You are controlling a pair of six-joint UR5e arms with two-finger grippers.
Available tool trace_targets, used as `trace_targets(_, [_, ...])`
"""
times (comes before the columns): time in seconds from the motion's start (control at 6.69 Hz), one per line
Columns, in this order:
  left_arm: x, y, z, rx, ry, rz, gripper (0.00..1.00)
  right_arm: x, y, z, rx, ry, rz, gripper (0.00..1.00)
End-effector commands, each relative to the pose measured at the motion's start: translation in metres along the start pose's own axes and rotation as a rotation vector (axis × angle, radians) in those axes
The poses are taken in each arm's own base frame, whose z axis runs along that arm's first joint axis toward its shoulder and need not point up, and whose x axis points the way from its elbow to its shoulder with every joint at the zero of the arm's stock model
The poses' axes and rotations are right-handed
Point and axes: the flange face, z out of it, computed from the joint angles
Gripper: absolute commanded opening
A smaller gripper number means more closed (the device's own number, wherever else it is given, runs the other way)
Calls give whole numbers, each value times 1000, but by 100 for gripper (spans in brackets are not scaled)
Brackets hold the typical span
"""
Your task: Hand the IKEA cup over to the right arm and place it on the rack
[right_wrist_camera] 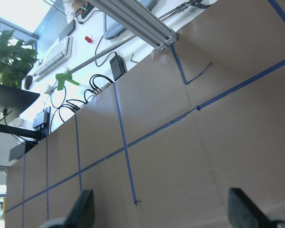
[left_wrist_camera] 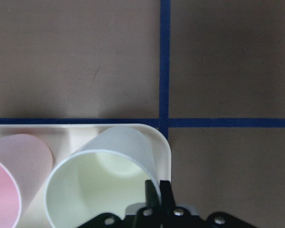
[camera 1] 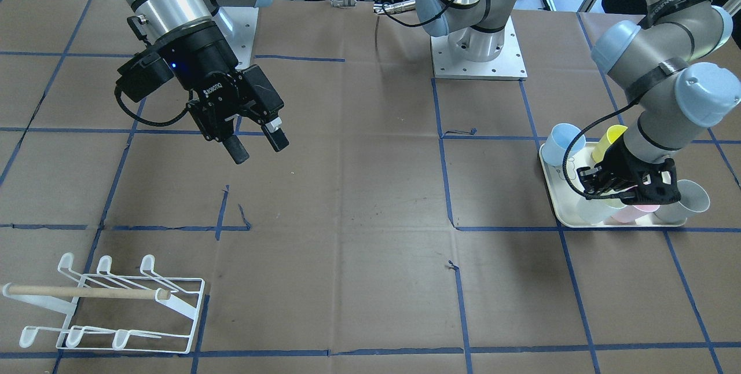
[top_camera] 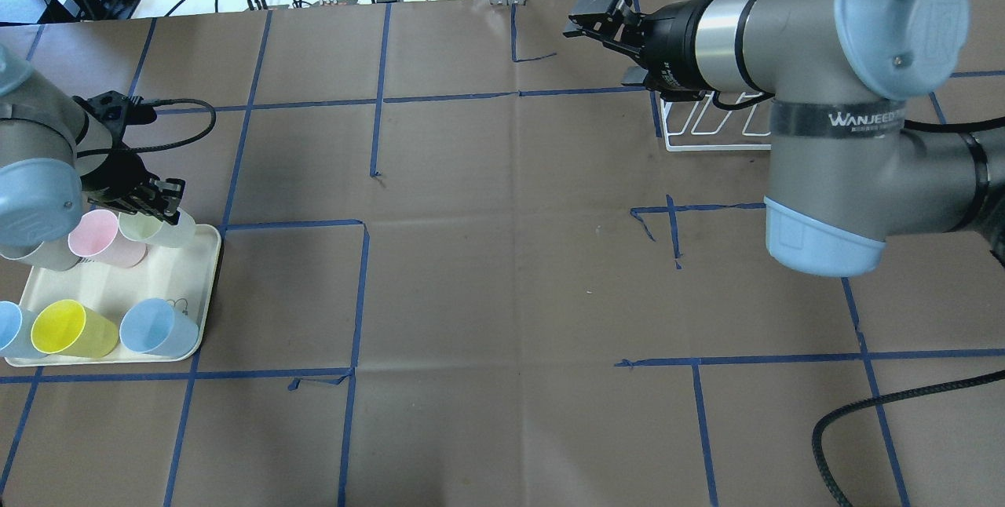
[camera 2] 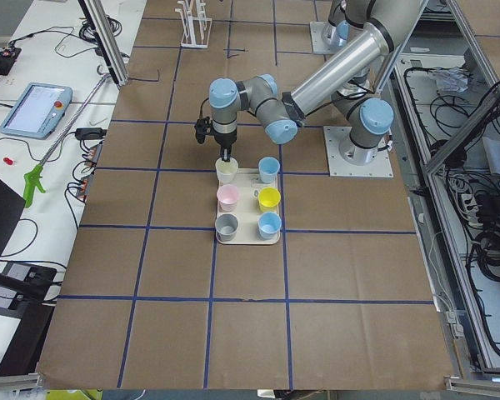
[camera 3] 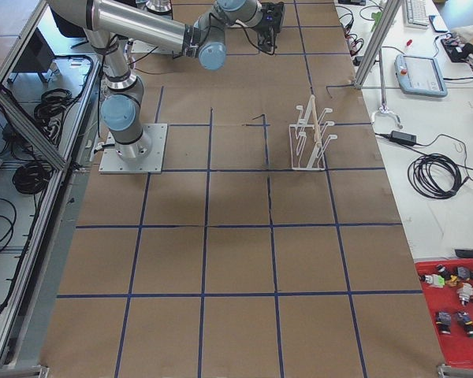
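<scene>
My left gripper (top_camera: 168, 209) is shut on the rim of a pale green IKEA cup (left_wrist_camera: 104, 175), one finger inside and one outside, as the left wrist view (left_wrist_camera: 157, 191) shows. The cup (top_camera: 161, 228) is at the far corner of the cream tray (top_camera: 200, 287). My right gripper (camera 1: 259, 146) is open and empty, held in the air above the table, its fingers (right_wrist_camera: 83, 211) spread wide. The white wire rack (camera 1: 116, 304) with its wooden dowel stands on the table on the right arm's side, partly hidden behind the arm in the overhead view (top_camera: 710, 126).
The tray also holds a pink cup (top_camera: 102, 236), a yellow cup (top_camera: 67, 328), a blue cup (top_camera: 153, 328), a grey cup (camera 1: 692, 197) and another blue one (camera 1: 562, 142). Brown paper with blue tape lines covers the table (camera 1: 359, 200).
</scene>
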Motion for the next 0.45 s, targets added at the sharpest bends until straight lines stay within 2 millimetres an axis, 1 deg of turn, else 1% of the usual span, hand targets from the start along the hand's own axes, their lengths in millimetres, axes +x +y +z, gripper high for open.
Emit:
trace_targets(0.0, [-5,-18,-89,-10,-9,12,0,15,28,-4,62,-164,174,100])
trace_targets(0.15, [-3,-35,-124,-7,0,31,0,22,38,-6,81,-197,225,100])
trace_targets(0.3, [26,-56,-153,33,-14,99,0,27,45,-8,97,-221,239,100])
